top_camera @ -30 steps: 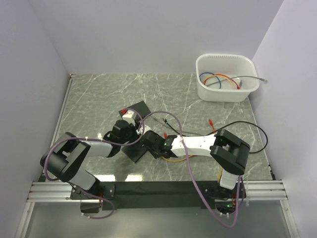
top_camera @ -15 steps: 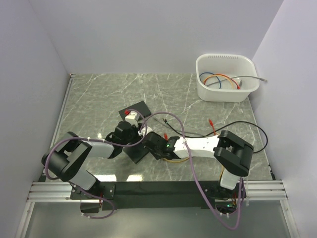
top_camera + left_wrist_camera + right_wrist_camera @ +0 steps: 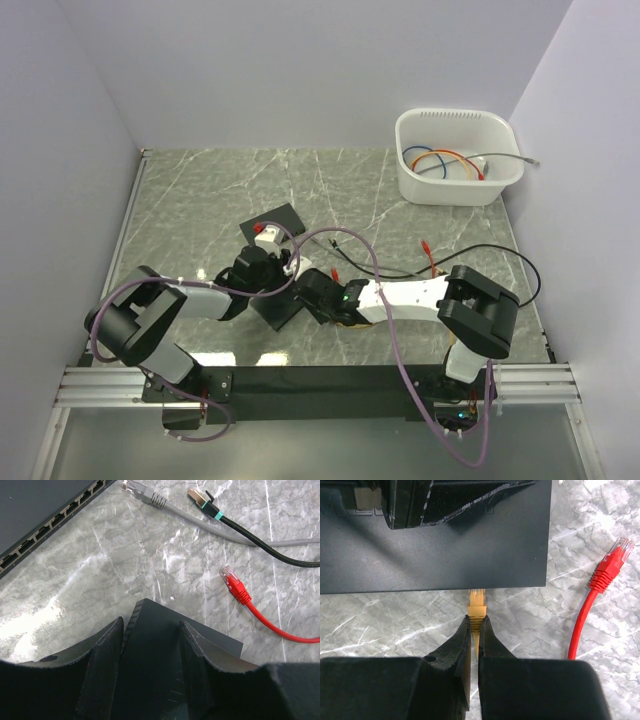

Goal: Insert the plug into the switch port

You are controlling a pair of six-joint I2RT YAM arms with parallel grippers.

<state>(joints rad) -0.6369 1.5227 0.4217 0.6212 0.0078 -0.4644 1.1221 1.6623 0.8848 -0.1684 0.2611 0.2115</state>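
A small black switch (image 3: pixel 282 306) lies near the table's front. My left gripper (image 3: pixel 150 622) is closed around one end of it (image 3: pixel 157 650), fingers on either side. My right gripper (image 3: pixel 475 619) is shut on a yellow plug (image 3: pixel 476 604) just behind its head. The plug's tip meets the near edge of the switch (image 3: pixel 470 545). The port face is hidden, so I cannot tell whether the tip is inside a port. In the top view the right gripper (image 3: pixel 318 292) sits right of the switch and the left gripper (image 3: pixel 268 275) just behind it.
A second, larger switch (image 3: pixel 40 515) with a row of ports lies behind. Loose on the marble are a grey plug (image 3: pixel 145 492), a black cable's plug (image 3: pixel 202 500) and a red plug (image 3: pixel 235 585). A white bin (image 3: pixel 458 155) of cables stands back right.
My right gripper has barely moved, holding the yellow plug up against the switch. The left gripper and the switch have barely shifted.
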